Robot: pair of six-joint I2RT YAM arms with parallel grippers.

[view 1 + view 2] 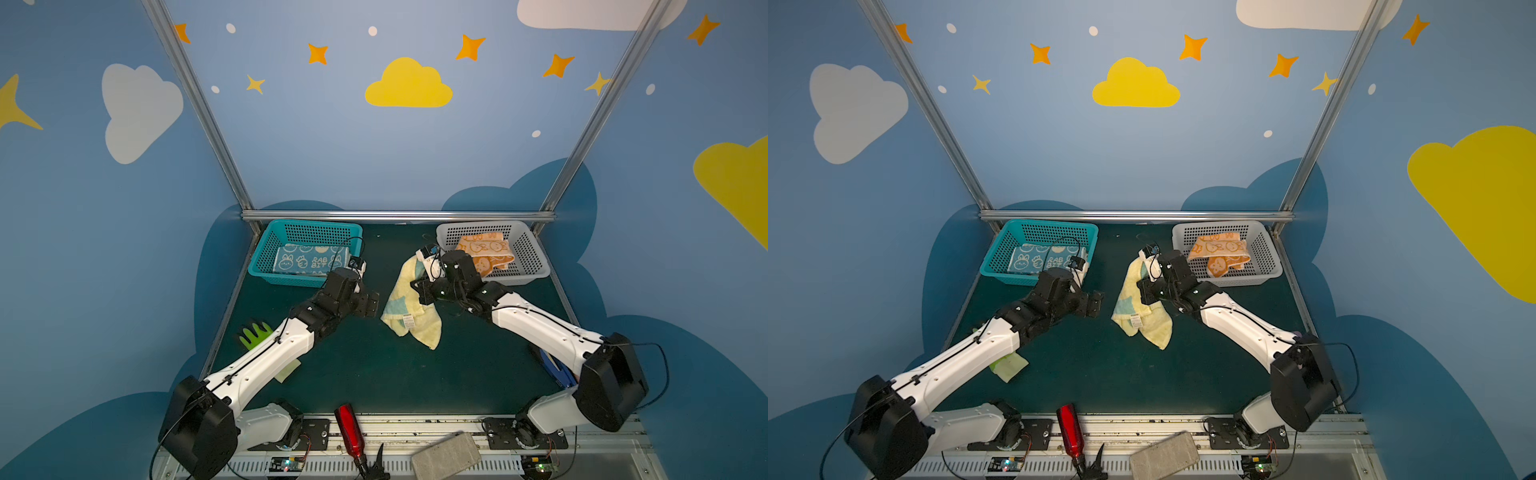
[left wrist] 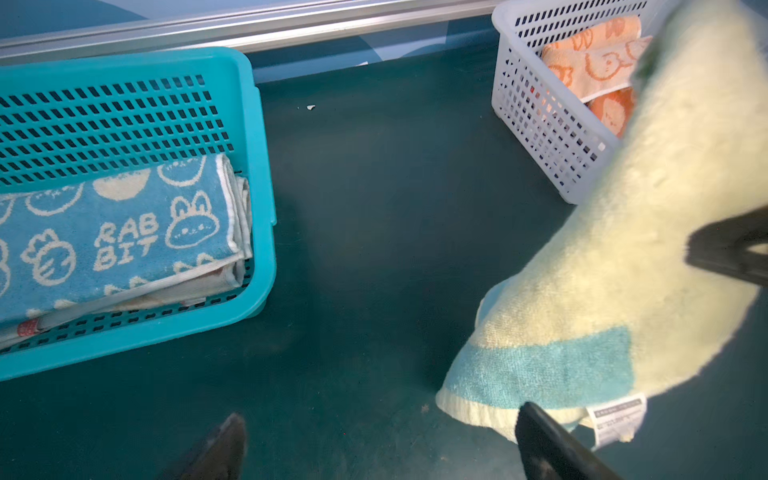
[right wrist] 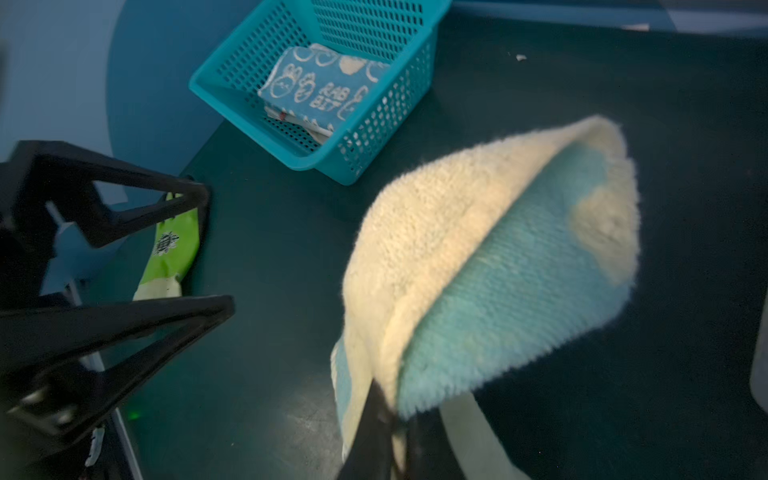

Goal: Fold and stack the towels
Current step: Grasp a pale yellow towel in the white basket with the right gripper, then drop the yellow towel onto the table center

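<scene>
Spreading step: right tool (image 3: 386,432) clamps yellow-blue towel (image 1: 409,307), top lifted, tail on tabletop (image 1: 374,374) between the 2 arms; left tool (image 1: 370,305) wide, empty, beside it. Next, probably: grab free corner, spread flat.

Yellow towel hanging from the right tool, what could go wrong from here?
1. The yellow towel hangs bunched from the shut right tool; the narrow pinch may slip.
2. The open left tool is near its folded lower hem and may grab both layers or the label.
3. A swing might catch the white basket.
</scene>
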